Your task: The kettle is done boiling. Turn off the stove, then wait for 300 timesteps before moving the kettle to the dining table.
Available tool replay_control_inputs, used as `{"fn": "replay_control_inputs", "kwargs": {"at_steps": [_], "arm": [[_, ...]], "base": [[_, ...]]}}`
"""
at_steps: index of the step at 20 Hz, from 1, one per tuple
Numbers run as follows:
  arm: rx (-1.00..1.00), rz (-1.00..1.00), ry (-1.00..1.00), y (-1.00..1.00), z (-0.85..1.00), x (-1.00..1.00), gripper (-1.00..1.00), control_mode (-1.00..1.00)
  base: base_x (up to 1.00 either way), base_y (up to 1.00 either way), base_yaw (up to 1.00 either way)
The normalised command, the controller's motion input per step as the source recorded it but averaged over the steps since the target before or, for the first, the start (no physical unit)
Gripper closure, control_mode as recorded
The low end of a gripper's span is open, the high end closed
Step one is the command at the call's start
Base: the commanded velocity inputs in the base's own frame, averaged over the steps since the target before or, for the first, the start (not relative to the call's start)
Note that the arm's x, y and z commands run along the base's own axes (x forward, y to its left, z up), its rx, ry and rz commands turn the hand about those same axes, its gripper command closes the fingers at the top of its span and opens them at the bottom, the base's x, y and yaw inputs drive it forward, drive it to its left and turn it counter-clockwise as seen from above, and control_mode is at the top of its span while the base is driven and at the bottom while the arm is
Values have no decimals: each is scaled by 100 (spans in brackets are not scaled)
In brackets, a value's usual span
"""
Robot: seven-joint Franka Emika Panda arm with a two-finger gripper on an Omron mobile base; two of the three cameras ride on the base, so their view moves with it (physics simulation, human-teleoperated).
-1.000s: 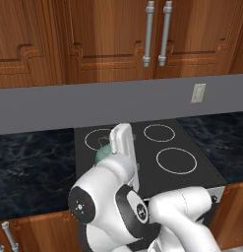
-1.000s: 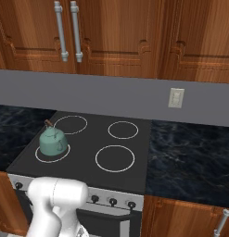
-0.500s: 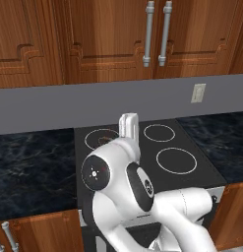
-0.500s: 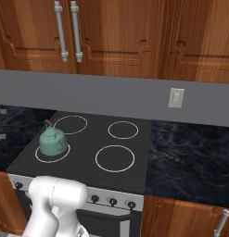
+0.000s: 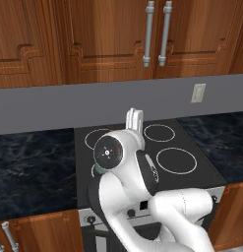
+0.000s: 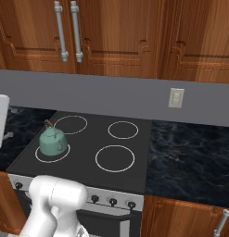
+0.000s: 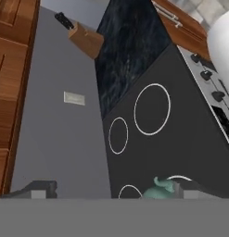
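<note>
**Fingers wide apart, holding nothing, kettle on its burner**

So the hand view has the two dark fingers (image 7: 41,187) spread wide at the bottom of the frame with nothing gripped, and the kettle (image 7: 158,189) peeks up just between them, nearer the right one. That view is rolled sideways and also catches a knife block (image 7: 83,38) on the far bench (image 7: 130,41), plus the wall outlet (image 7: 74,98).

The right base view gives the clean look: the teal kettle (image 6: 53,140) sits on the front-left ring of the stove (image 6: 134,157), with the dark knobs (image 6: 111,201) along the silver front. In the left base view the white arm (image 5: 123,162) blocks most of the kettle, so just a green sliver shows.
</note>
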Motion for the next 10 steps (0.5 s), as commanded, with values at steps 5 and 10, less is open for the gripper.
{"fn": "replay_control_inputs", "kwargs": {"at_steps": [5, 10], "arm": [[17, -8, 0, 0, -11, 20, -100, -100], [15, -9, 0, 0, -13, 18, -100, -100]], "base": [[0, 0, 0], [0, 0, 0]]}}
